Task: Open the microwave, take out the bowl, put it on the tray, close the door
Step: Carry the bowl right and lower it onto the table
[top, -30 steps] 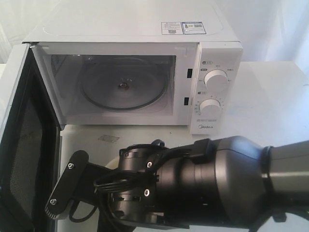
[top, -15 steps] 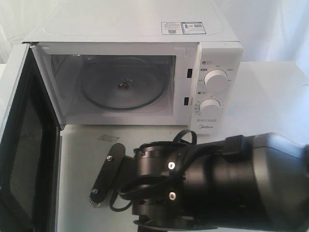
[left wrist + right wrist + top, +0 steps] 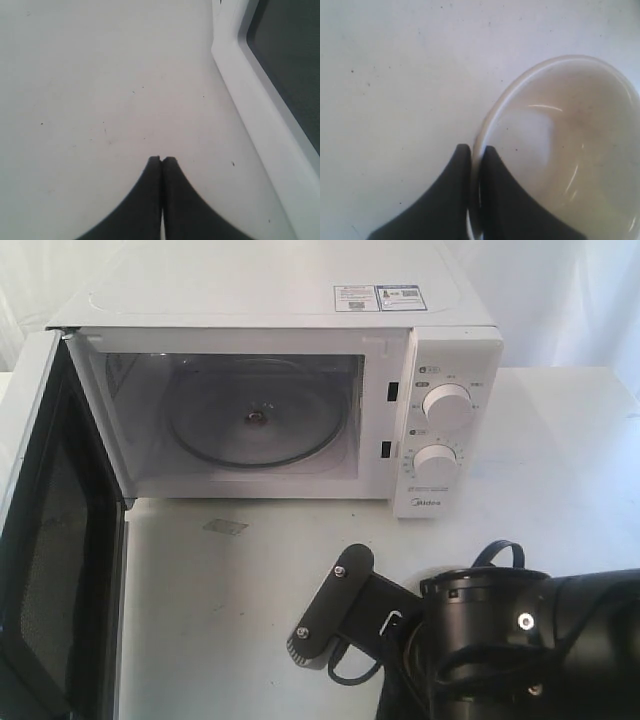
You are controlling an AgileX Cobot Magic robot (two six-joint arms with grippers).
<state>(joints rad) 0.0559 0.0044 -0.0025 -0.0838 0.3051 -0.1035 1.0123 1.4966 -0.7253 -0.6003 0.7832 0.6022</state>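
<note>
At far left, door [image 3: 50, 540]: swung wide, white frame, dark mesh window, lower edge cut off. Left gripper [image 3: 161, 159]: black tapered fingers pressed together, nothing between them, over the matte white table [image 3: 90, 80] beside the door. Microwave [image 3: 270, 300]: white, boxy, with a round glass turntable [image 3: 252, 425] in the cavity and two round knobs [image 3: 446, 406]. Right gripper [image 3: 476, 149]: narrowed to a slit, pinching the rim of the bowl [image 3: 570, 150]. Bowl glossy, cream, partly cut off; hidden behind the black arm [image 3: 520, 650] in the exterior view. Whether it rested on the table could not be told.
</note>
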